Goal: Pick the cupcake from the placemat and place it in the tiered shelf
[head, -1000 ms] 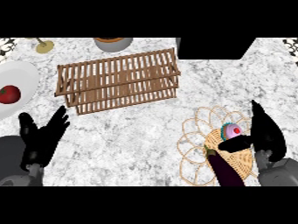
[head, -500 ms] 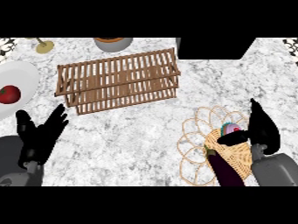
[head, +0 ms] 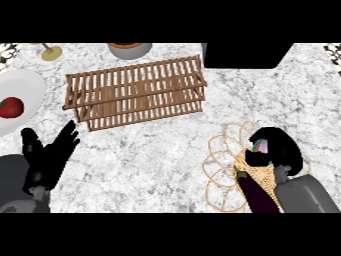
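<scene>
On the woven tan placemat (head: 225,155) at the lower right sits the cupcake (head: 261,147); only a sliver of its pink and pale frosting shows. My right hand (head: 280,150) has its fingers curled over and round the cupcake, hiding most of it. The wooden slatted tiered shelf (head: 136,91) stands up and to the left of the placemat, in the middle of the marble counter. My left hand (head: 49,155) rests open, fingers up, at the lower left.
A dark purple eggplant (head: 256,192) lies on the placemat's near side beside my right forearm. A white plate (head: 14,92) with a red tomato (head: 10,107) sits at the left. A grey bowl (head: 129,49), a gold-footed glass (head: 50,52) and a black block (head: 247,54) line the back.
My right hand has dropped from beside the placemat onto the cupcake and curled round it. The left hand has barely shifted.
</scene>
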